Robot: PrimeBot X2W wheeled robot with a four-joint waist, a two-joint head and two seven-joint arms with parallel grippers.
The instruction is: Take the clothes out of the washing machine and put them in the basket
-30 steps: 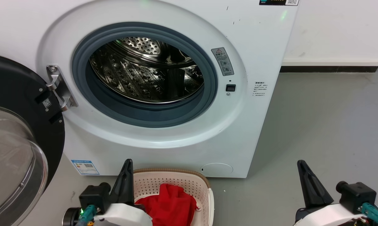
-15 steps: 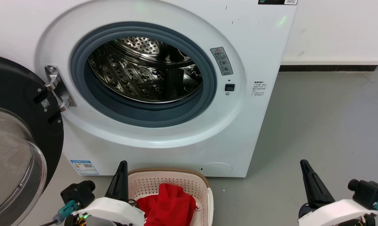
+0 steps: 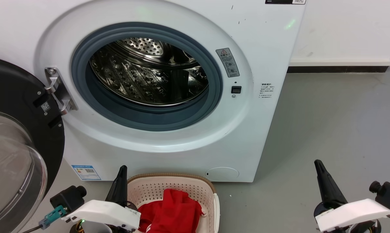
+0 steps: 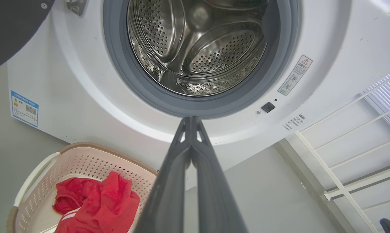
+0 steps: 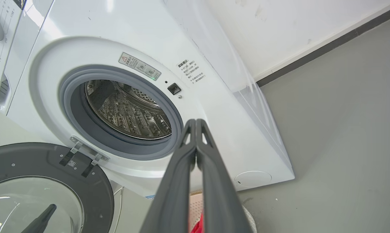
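Observation:
The washing machine (image 3: 188, 139) stands open, and its steel drum (image 3: 149, 74) holds no fabric that I can see. The red clothes (image 3: 172, 210) lie bunched in the cream basket (image 3: 175, 176) on the floor below the porthole. My left gripper (image 3: 121, 168) is shut and points up beside the basket's left rim, holding nothing. My right gripper (image 3: 317, 162) is shut over the bare floor to the right of the machine. In the left wrist view my shut left gripper (image 4: 191, 118) points at the porthole's lower rim, with the clothes (image 4: 97, 207) in the basket (image 4: 94, 149) lower left. My right gripper (image 5: 195, 120) is shut there too.
The black-framed glass door (image 3: 17, 97) hangs open at the left, close to my left arm. Grey floor (image 3: 327, 123) stretches right of the machine to a white wall with dark skirting (image 3: 337, 69). A white rack (image 4: 344, 191) stands to the right in the left wrist view.
My left arm has drawn back to the left and lower, away from the basket. My right arm has shifted right and its wrist has tilted. The clothes lie as before.

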